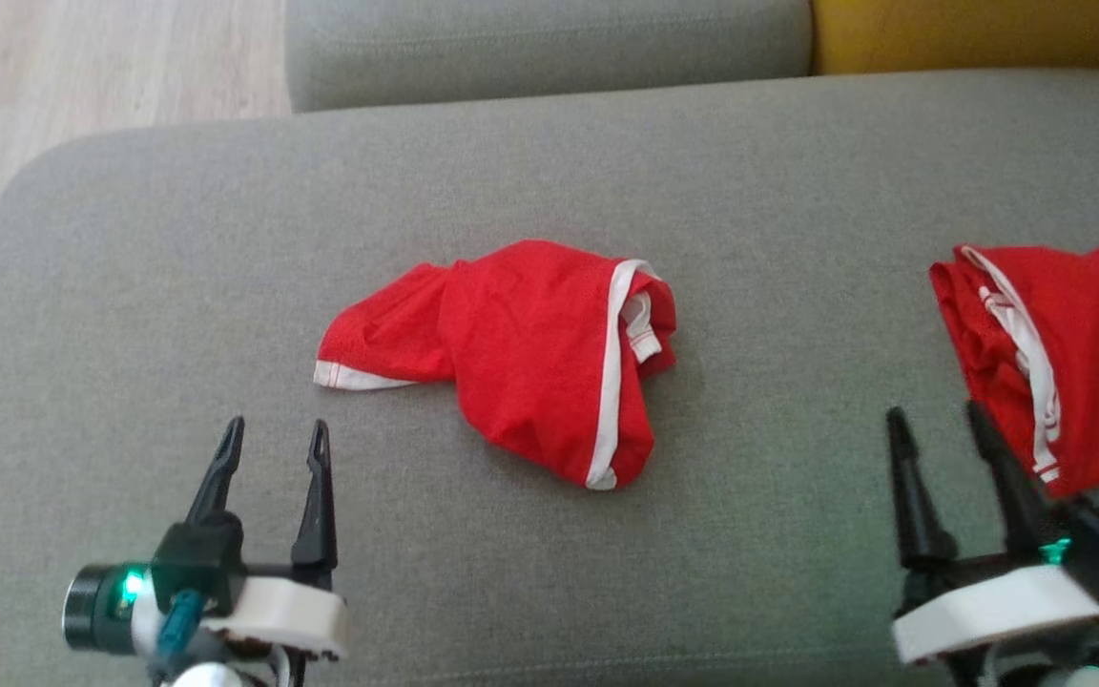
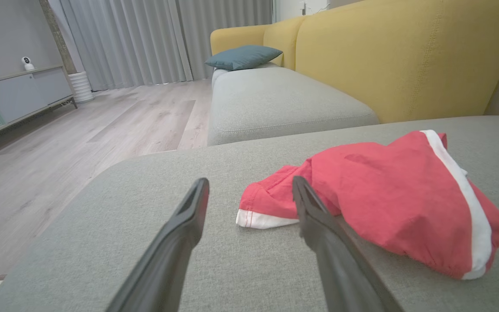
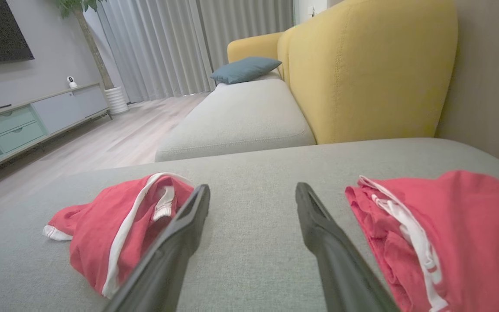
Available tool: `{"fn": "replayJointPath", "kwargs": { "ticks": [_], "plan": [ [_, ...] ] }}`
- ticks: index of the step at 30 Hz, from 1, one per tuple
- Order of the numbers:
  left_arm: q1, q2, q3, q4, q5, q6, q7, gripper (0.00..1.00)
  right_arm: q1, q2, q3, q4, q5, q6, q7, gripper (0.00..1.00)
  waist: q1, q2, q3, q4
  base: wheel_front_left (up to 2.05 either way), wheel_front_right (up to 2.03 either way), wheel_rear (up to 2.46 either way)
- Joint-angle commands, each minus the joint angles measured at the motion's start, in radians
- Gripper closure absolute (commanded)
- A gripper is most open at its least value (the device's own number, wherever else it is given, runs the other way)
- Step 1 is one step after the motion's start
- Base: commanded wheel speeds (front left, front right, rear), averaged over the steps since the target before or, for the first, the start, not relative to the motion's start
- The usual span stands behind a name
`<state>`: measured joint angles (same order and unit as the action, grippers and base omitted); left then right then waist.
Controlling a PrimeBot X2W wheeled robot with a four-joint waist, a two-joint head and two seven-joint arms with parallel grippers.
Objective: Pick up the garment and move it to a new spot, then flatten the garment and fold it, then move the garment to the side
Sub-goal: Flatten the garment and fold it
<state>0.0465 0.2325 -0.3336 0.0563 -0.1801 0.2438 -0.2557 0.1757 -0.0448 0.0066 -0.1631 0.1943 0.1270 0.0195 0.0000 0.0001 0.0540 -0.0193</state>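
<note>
Nothing's picked up yet, so we're right at the start. The red garment [image 1: 521,358] sits crumpled in the middle of the grey cushion [image 1: 177,248], and a second red garment [image 1: 1074,353] is bunched at the cushion's right end. Left hand [image 1: 278,427] and right hand [image 1: 934,413] both hover near the cushion's front edge, fingers spread apart, holding nothing. I reckon next the right hand reaches in for its white-trimmed hem, pinching cloth without snagging the cushion.

Bare cushion [image 1: 177,267] around garment [image 1: 530,353], second red garment [image 1: 1093,363] beside right pincer [image 1: 935,413]
</note>
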Motion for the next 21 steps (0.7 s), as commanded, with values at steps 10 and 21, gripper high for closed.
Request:
{"fn": "replayJointPath", "kwargs": {
  "ticks": [10, 21],
  "plan": [
    [-0.144, 0.007, 0.025, -0.043, 0.014, 0.001, -0.005, 0.00, -0.124, -0.054, 0.330, 0.096, 0.061, 0.004, 0.054, 0.00, 0.0000, -0.0001, 0.108, 0.024, 0.00, 0.00, 0.00],
    [-0.228, -0.024, 0.017, -0.056, 0.037, -0.005, -0.006, 0.00, -0.367, -0.044, 0.544, 0.388, 0.116, 0.004, 0.019, 0.00, 0.0000, -0.0001, 0.206, 0.075, 0.00, 0.00, 0.00]
  ]
}}
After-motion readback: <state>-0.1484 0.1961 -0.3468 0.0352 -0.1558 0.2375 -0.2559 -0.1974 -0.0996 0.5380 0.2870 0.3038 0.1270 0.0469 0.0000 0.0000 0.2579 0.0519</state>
